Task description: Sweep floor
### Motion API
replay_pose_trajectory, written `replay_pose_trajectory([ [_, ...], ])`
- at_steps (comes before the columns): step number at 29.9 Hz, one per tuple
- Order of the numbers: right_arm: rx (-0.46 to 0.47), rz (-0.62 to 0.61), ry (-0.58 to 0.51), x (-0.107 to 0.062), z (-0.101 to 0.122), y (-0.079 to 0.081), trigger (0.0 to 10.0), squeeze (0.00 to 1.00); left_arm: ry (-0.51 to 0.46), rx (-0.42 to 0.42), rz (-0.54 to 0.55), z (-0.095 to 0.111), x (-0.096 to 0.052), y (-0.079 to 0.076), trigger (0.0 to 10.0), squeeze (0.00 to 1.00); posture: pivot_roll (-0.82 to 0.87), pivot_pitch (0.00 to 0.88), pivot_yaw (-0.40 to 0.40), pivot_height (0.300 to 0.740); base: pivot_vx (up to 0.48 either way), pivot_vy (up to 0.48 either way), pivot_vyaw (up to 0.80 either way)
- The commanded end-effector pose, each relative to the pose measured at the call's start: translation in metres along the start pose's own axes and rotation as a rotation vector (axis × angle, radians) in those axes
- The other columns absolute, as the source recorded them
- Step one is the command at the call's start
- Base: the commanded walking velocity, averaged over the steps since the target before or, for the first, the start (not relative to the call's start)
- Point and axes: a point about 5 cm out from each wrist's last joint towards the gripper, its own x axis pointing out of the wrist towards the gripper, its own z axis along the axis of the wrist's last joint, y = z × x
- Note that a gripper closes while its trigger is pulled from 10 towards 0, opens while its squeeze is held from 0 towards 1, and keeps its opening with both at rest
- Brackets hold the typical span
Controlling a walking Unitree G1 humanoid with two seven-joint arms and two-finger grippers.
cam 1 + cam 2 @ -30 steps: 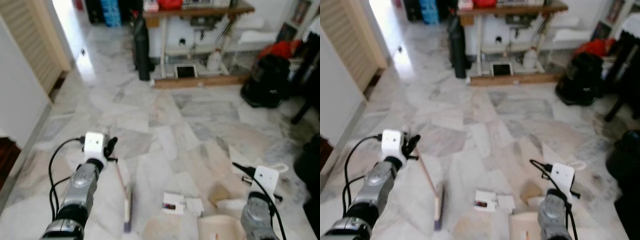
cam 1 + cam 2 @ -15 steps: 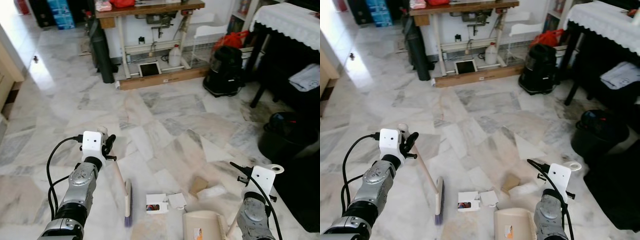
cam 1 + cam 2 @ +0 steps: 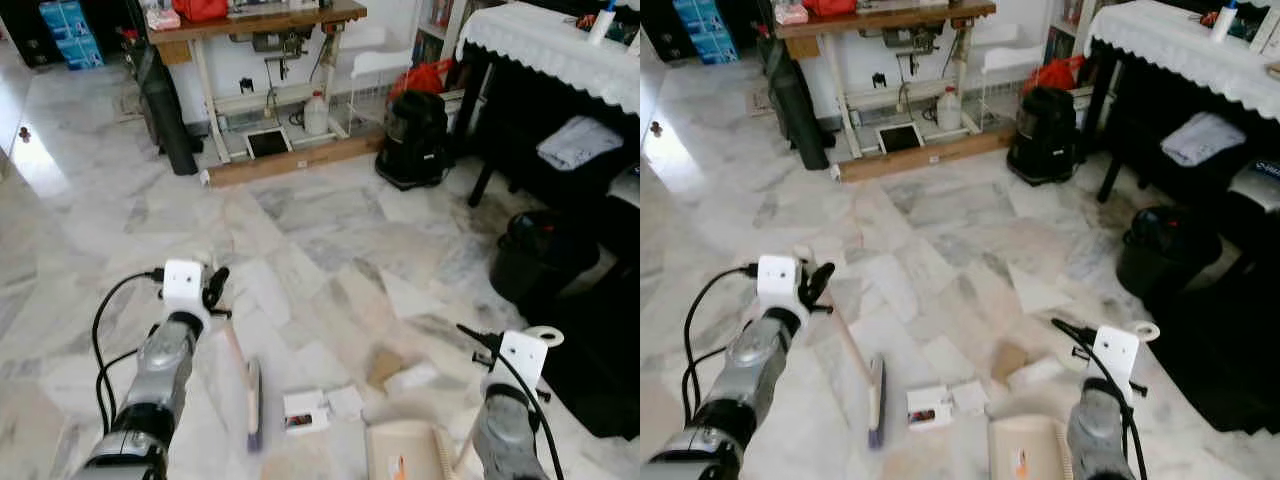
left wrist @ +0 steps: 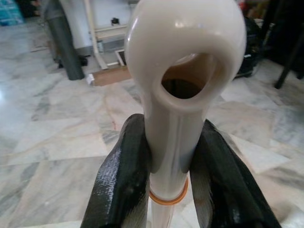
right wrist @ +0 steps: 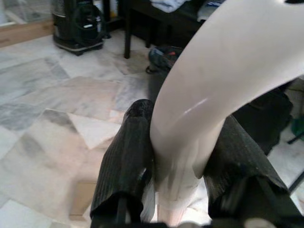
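**Broom and dustpan gripped, litter between**

Marble floor (image 3: 330,215) spreads ahead. Right gripper (image 5: 183,156) clamps the dustpan (image 3: 1025,448) handle, near right. Left gripper (image 4: 166,166) squeezes the broom (image 3: 872,395), head down left of the paper scraps (image 3: 935,403).

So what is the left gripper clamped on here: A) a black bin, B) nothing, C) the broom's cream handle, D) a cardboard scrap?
C: the left gripper has its black fingers pressed against both sides of the broom handle.
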Motion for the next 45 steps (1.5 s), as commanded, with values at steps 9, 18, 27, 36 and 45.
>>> replay_pose_trajectory([
  [9,-0.039,0.001,0.033,-0.003,-0.009,-0.003,10.0,0.00,-0.051,0.007,0.007,0.010,0.002,0.007,10.0,0.00,-0.05,0.000,0.031,0.740,0.000,-0.027,0.00],
  [18,0.011,-0.091,-0.060,0.008,0.012,-0.015,10.0,0.00,-0.059,0.009,-0.003,0.011,0.002,0.007,10.0,0.00,-0.05,0.000,0.033,0.740,0.000,0.000,0.00],
  [27,0.024,-0.085,-0.071,0.014,0.019,-0.013,10.0,0.00,-0.071,0.007,-0.009,0.011,0.002,0.005,10.0,0.00,-0.05,0.000,0.030,0.740,0.000,-0.139,-0.44],
  [36,0.012,-0.097,-0.078,0.017,0.021,-0.019,10.0,0.00,-0.073,-0.007,-0.008,0.012,0.002,0.005,10.0,0.00,-0.05,0.000,0.029,0.740,0.000,0.000,0.00],
  [45,0.017,-0.091,-0.078,0.016,0.021,-0.017,10.0,0.00,-0.078,-0.003,0.001,0.014,0.003,0.007,10.0,0.00,-0.04,0.000,0.027,0.740,0.000,0.000,0.00],
])
